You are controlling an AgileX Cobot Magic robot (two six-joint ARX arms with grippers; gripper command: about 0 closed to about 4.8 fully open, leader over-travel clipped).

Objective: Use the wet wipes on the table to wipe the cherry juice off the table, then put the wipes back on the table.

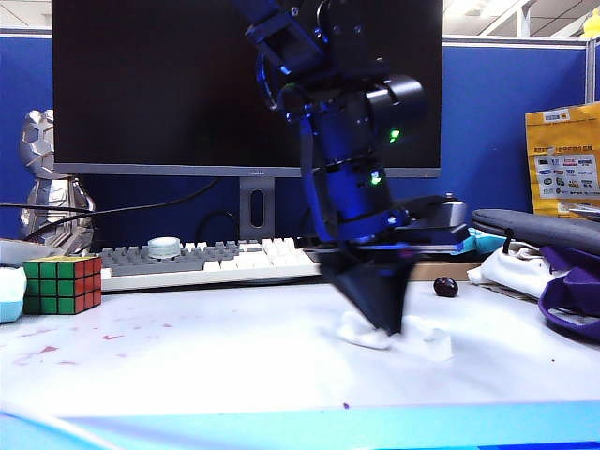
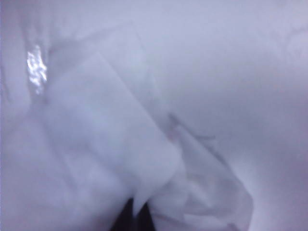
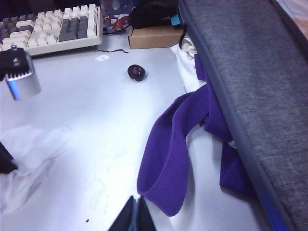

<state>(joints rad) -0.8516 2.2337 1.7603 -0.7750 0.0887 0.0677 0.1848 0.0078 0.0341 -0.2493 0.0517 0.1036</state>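
The table (image 1: 234, 347) carries a monitor (image 1: 150, 84) and a keyboard (image 1: 211, 261) at its rear. The left gripper (image 1: 382, 319) points down right of centre, jaws closed, apparently pinching the wet wipes (image 1: 398, 336); blur obscures contact. The right gripper (image 3: 134, 216) stands closed, empty, beside a purple strap (image 3: 168, 159). Cherry juice (image 1: 42, 352) specks lie left, near the Rubik's cube (image 1: 61, 284).

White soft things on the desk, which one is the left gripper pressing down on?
The thin wrinkled wet wipe mid-table, under the shut left gripper. The white bundle with purple straps lies right; the pale blue-and-white lump far left.
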